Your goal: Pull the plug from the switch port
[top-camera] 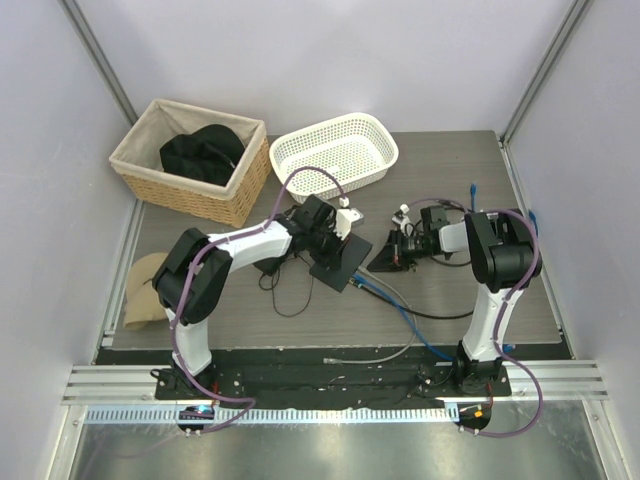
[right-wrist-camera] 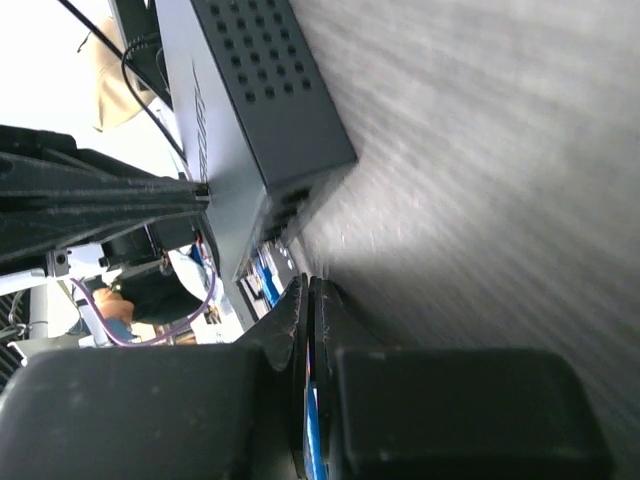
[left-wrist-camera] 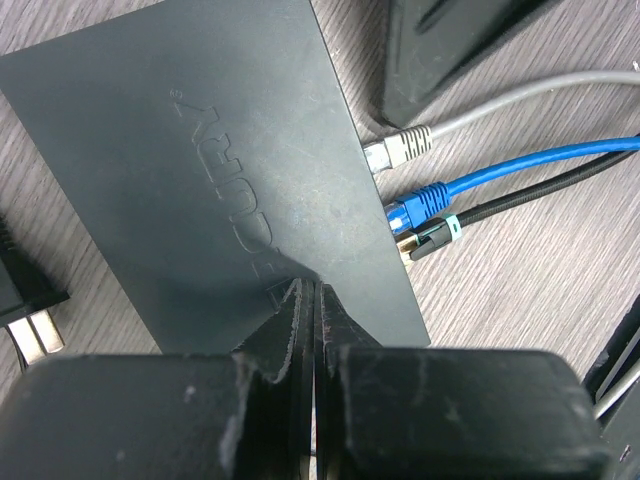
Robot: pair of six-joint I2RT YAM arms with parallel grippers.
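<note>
The switch (top-camera: pixel 338 262) is a flat black box lying mid-table; it also shows in the left wrist view (left-wrist-camera: pixel 210 170) and the right wrist view (right-wrist-camera: pixel 250 80). A grey plug (left-wrist-camera: pixel 398 147), a blue plug (left-wrist-camera: pixel 415 203) and a black-corded plug (left-wrist-camera: pixel 430 235) sit in its port edge. My left gripper (left-wrist-camera: pixel 312 287) is shut, its tips resting on the switch's top. My right gripper (right-wrist-camera: pixel 308 287) is shut and low over the table just beside the port edge, by the grey plug; it also shows in the top view (top-camera: pixel 378 262). A blue cable shows behind its finger gap.
A wicker basket (top-camera: pixel 150 175) holding black cloth stands back left, and a white plastic basket (top-camera: pixel 335 150) behind the switch. Grey, blue and black cables (top-camera: pixel 400 310) trail toward the near edge. A black two-pin plug (left-wrist-camera: pixel 25 300) lies left of the switch. A tan object (top-camera: pixel 145 285) lies at far left.
</note>
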